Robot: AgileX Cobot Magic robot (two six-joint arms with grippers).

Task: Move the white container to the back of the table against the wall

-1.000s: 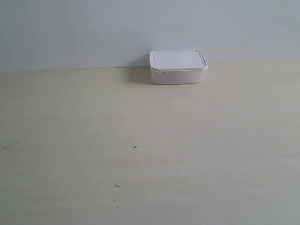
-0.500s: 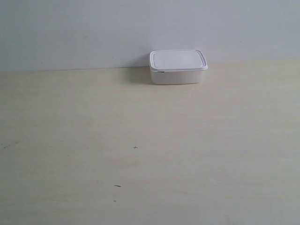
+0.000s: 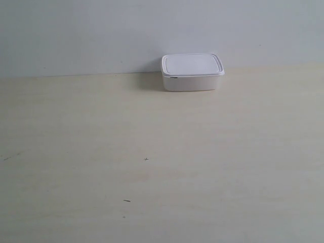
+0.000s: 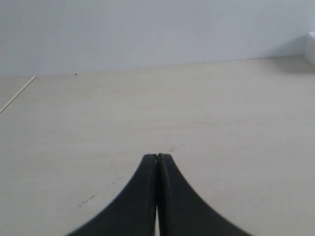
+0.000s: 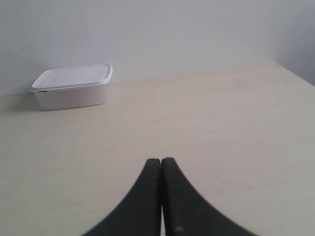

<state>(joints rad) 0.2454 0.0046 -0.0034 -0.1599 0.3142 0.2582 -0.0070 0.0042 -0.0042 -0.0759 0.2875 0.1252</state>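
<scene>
Cream table (image 3: 152, 152) meets grey wall (image 3: 101, 30)

Lab-like setup, plain table (image 3: 202, 177), blank wall (image 3: 76, 30)

Cream table (image 3: 162, 167); white container (image 3: 192, 72) on far edge, lid on.

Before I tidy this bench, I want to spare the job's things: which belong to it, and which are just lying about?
Belongs to the job:
- white container, lid on, at the back by the wall
- table
- left gripper and right gripper, both shut, holding nothing

Just lying about:
- tiny dark specks on the table
</scene>
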